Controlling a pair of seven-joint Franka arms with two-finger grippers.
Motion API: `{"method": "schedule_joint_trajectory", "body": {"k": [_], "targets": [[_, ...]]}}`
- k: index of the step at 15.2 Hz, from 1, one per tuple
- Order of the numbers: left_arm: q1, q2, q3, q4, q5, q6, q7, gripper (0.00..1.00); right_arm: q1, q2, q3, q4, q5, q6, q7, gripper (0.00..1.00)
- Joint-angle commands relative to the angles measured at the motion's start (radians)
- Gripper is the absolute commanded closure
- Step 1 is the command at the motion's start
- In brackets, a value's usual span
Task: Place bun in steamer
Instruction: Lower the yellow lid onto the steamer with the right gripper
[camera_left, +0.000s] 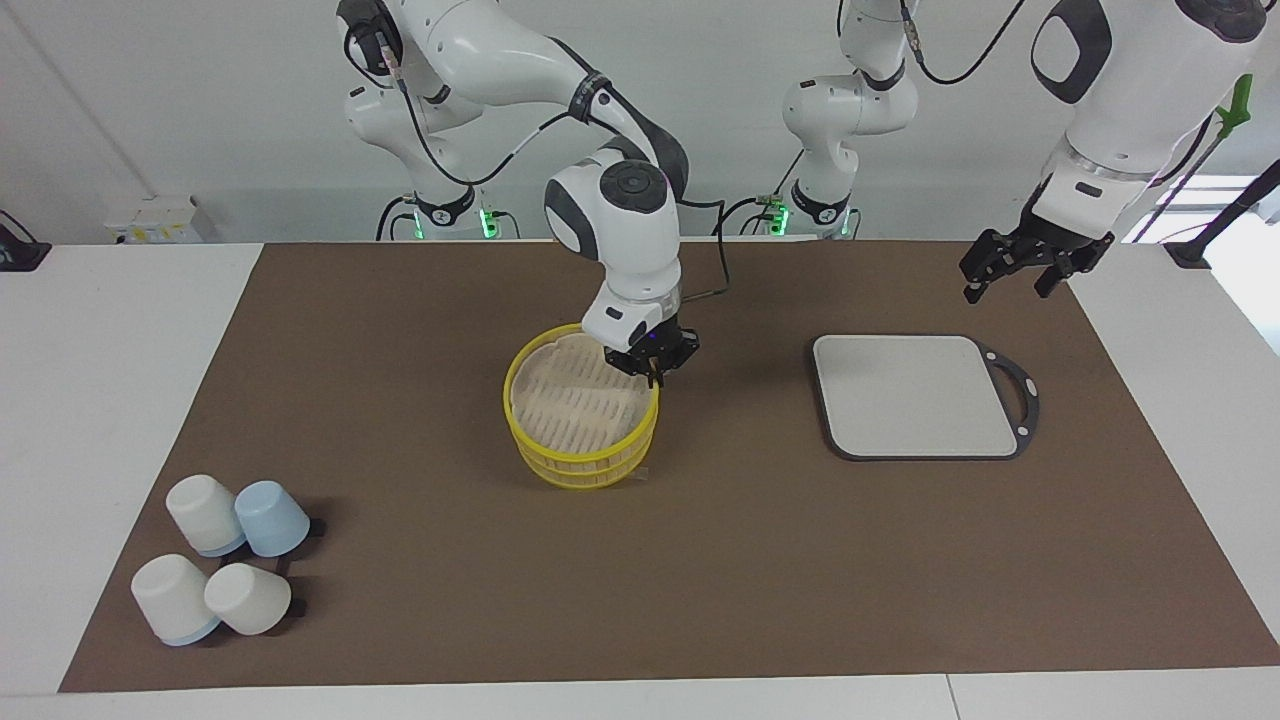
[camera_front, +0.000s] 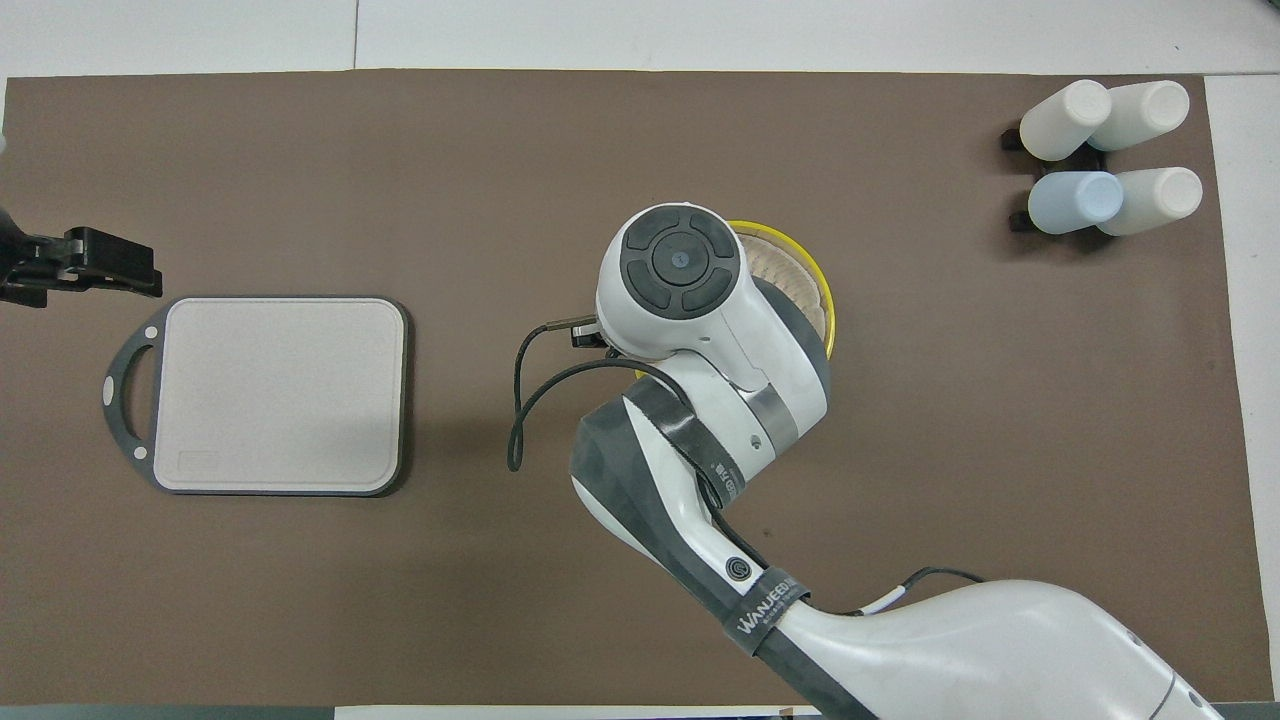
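Facing view: you have the right gripper (camera_left: 655, 371) low at the steamer (camera_left: 583, 408), at about 2 o'clock on its yellow rim; its fingers look drawn close together, but you cannot tell whether they hold anything or touch the rim. The steamer stands upright at mid-mat, a single open basket, slatted floor showing. The bun is not visible, so its long axis cannot be read. The left gripper (camera_left: 1012, 277) hangs over the mat's edge at about 1 o'clock from the grey board (camera_left: 915, 396), fingers spread apart, holding nothing; that arm is moving. Four upturned cups (camera_left: 225, 570) cluster at the right arm's end. Overhead view: the right arm's wrist covers most of the steamer (camera_front: 812, 268); only a rim arc shows. The board (camera_front: 270, 395) lies flat, the left gripper (camera_front: 130, 275) at its 10 o'clock.
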Motion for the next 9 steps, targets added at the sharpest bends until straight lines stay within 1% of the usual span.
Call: {"method": "schedule_joint_trajectory", "body": {"k": [1,3,9], "targets": [[0.012,-0.068,-0.001,-0.076,-0.021,0.001,0.025,0.00,-0.001,-0.014,-0.003,-0.020,-0.021,0.026,0.023,1.00],[0.012,-0.093,-0.001,-0.107,-0.021,0.008,0.026,0.00,-0.001,-0.015,-0.003,-0.037,-0.022,0.038,0.023,1.00],[0.012,-0.094,0.001,-0.110,-0.043,0.010,0.034,0.00,-0.001,-0.027,-0.003,-0.078,-0.022,0.050,0.026,1.00]]}}
